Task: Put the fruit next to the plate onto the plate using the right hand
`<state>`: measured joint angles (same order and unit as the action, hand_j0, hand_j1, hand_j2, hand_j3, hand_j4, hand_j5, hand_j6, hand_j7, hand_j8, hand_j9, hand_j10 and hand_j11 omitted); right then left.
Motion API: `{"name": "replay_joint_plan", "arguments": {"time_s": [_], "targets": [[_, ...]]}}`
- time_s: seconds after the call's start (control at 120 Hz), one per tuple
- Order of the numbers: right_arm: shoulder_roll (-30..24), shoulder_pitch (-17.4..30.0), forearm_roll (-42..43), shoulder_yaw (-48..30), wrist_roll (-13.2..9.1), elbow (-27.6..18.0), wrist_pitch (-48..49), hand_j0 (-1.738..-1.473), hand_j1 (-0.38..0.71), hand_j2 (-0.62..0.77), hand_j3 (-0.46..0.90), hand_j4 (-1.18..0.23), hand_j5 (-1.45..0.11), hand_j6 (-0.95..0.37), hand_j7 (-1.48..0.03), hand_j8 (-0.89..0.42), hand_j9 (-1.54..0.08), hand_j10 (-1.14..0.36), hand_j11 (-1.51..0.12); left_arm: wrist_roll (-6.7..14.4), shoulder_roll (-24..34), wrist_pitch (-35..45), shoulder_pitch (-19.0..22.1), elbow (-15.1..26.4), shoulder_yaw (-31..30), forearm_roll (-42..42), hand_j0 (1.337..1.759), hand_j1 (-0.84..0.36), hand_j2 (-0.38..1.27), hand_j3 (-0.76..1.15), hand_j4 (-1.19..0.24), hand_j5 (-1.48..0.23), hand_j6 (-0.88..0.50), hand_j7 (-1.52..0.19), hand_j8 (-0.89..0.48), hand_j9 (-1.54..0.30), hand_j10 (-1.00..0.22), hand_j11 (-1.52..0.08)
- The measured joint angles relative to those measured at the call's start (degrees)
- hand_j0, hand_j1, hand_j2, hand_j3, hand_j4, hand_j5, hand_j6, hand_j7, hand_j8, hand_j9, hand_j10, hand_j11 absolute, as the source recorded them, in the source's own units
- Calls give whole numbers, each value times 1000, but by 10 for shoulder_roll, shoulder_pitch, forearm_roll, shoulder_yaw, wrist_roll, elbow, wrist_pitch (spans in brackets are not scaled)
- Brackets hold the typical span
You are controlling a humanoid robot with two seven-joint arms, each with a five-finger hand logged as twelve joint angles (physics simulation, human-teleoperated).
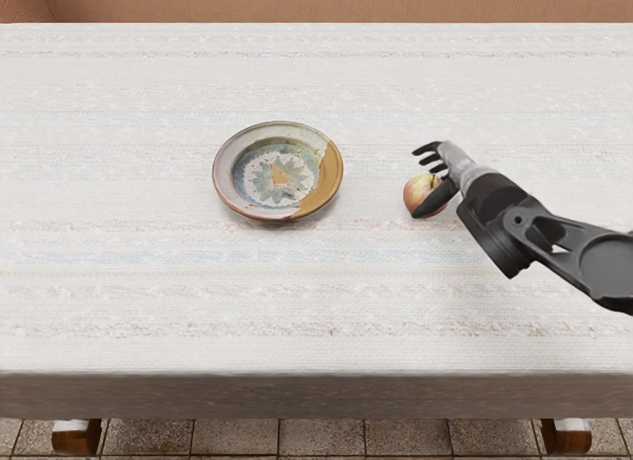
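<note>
The right hand (pixel 442 173) reaches in from the right edge and sits against the fruit (pixel 418 192); its fingers (pixel 427 149) are spread and released above the fruit, not clenched round it, while the thumb curves along the fruit's near side; the fruit rests on the pale tablecloth (pixel 297 302), well to the right of the plate (pixel 333 174); the patterned, brown-rimmed plate lies flat.

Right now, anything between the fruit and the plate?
Nothing visible. Only bare white tablecloth lies between the small red-yellow round fruit and the brown-rimmed patterned ceramic plate; the right hand is at the fruit.
</note>
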<state>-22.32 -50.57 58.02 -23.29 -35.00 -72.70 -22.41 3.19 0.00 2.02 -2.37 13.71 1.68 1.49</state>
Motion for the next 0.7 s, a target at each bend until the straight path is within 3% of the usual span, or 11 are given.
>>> {"name": "replay_joint_plan", "arguments": {"time_s": [0.258, 0.325, 0.583, 0.7], "targets": [[1, 4, -2, 3, 0, 0, 0, -1657, 113, -95, 0, -389, -514, -393, -509, -390, -514, -389, -514, 0, 0, 0, 0, 0, 0, 0, 1658, 349, 0, 0, 0, 0, 0, 0, 0, 0, 0, 0], [2, 4, -2, 4, 0, 0, 0, -1656, 137, -85, 0, -423, -557, -427, -552, -360, -561, -421, -561, 0, 0, 0, 0, 0, 0, 0, 1658, 349, 0, 0, 0, 0, 0, 0, 0, 0, 0, 0], [6, 4, -1, 5, 0, -1, 3, -1652, 185, 79, -1, -581, -723, -404, -736, -297, -737, -374, -755, 0, 0, 0, 0, 0, 0, 0, 1658, 349, 0, 0, 0, 0, 0, 0, 0, 0, 0, 0], [10, 4, -1, 5, -1, -1, 4, -1650, 174, 91, -1, -645, -773, -395, -804, -299, -796, -376, -825, 0, 0, 0, 0, 0, 0, 0, 1658, 349, 0, 0, 0, 0, 0, 0, 0, 0, 0, 0]]}}
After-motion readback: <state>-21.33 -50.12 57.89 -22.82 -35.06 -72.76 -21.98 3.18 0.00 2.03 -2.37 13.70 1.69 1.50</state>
